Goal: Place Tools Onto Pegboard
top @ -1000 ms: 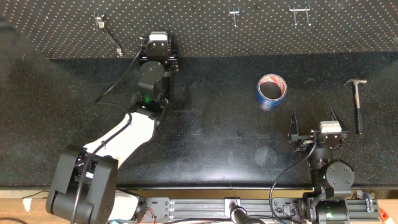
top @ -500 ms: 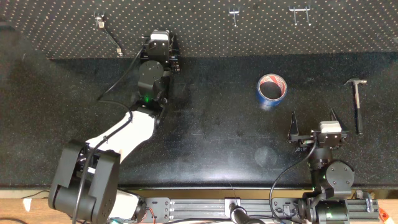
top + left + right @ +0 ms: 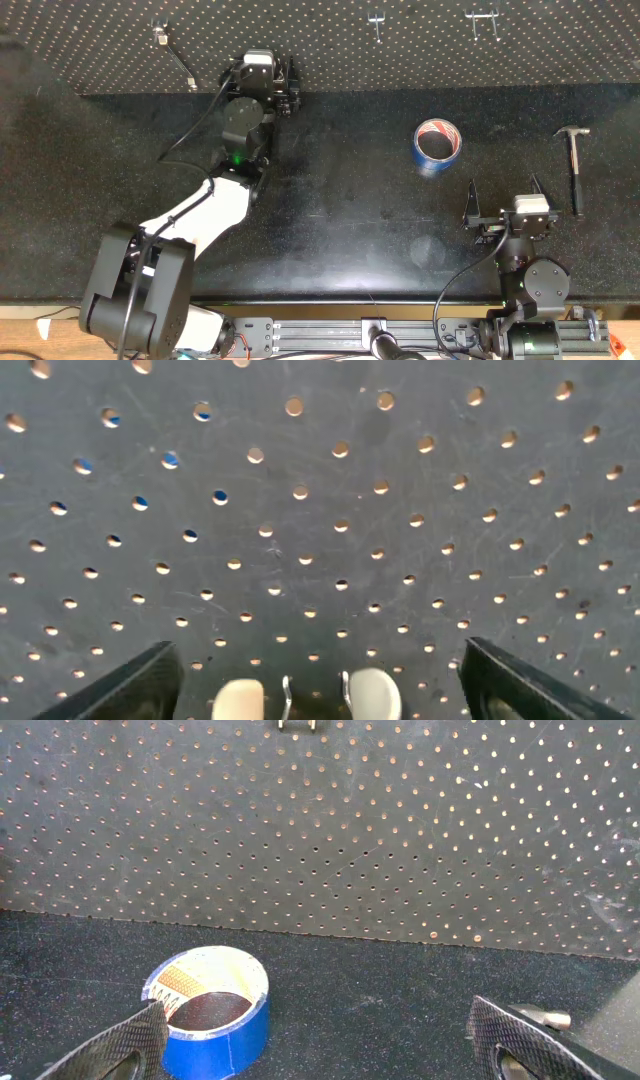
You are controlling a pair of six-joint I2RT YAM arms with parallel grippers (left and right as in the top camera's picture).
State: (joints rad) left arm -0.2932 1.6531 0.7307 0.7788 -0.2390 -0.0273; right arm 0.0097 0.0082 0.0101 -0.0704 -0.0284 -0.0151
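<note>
One at a time, probably taking tape (image 3: 437,143) and hammer (image 3: 573,170), lying centre-right and far right, up to the pegboard (image 3: 330,40). Backing the left gripper (image 3: 318,655), fingers wide at upper left, straight off. Keeping the right gripper (image 3: 502,185), wide too at lower right, still.

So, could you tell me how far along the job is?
Done: one slim dark tool seems to hang at the pegboard's left. In hand: nothing; the left gripper is open against the board, the right gripper open. Left: tape roll and hammer on the table.
</note>
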